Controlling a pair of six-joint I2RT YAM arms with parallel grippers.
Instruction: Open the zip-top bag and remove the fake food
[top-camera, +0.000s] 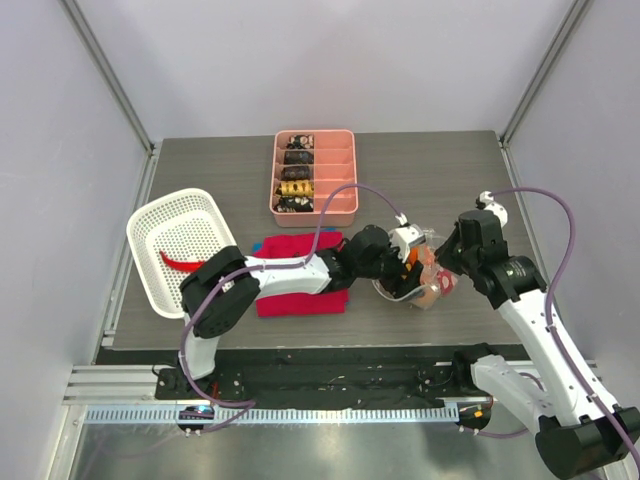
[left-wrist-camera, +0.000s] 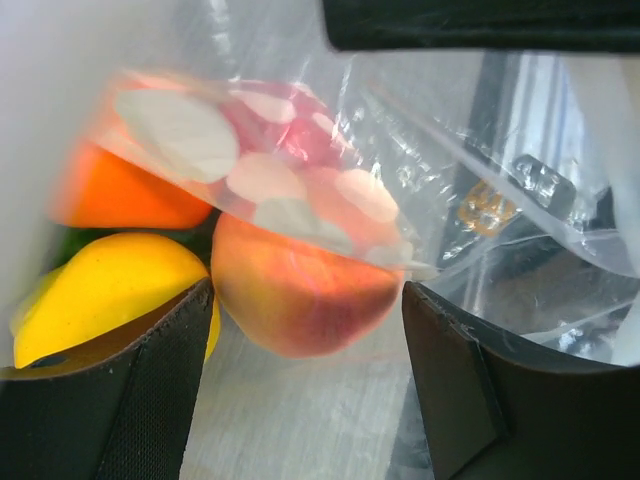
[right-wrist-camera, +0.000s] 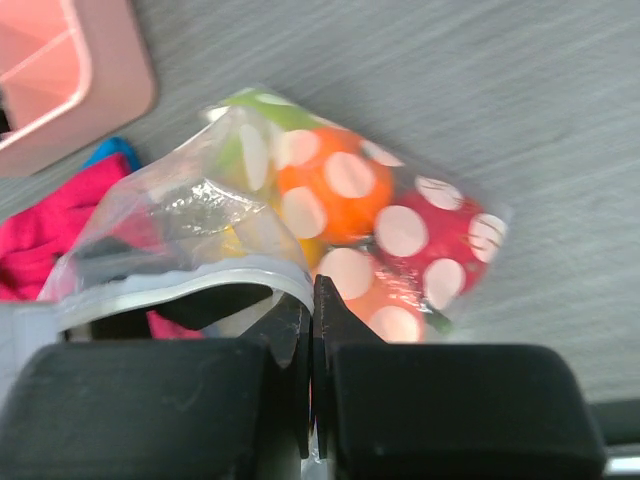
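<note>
Two grippers are meeting at the zip-top bag (right-wrist-camera: 400, 230) right of the red cloth (top-camera: 290, 302); the right gripper (right-wrist-camera: 312, 320) is pinching its rim, likely propping the mouth open; the left gripper (left-wrist-camera: 305, 340), spread wide, is straddling a peach (left-wrist-camera: 300, 285) among the fake food (right-wrist-camera: 340, 190) inside.

From above, the zip-top bag (top-camera: 430, 295) is largely hidden between the left gripper (top-camera: 418, 272) and right gripper (top-camera: 446, 268), its contents too small to name, like the dark pieces (top-camera: 296, 180) in the pink tray (top-camera: 335, 172). In the left wrist view the orange (left-wrist-camera: 120, 195) is blurred, a finger (left-wrist-camera: 120, 400) covers part of the yellow fruit (left-wrist-camera: 100, 285), and whether the 2 fingers press the peach (left-wrist-camera: 300, 300) cannot be told. The right wrist view cuts off the pink tray and the red cloth (right-wrist-camera: 30, 250).
</note>
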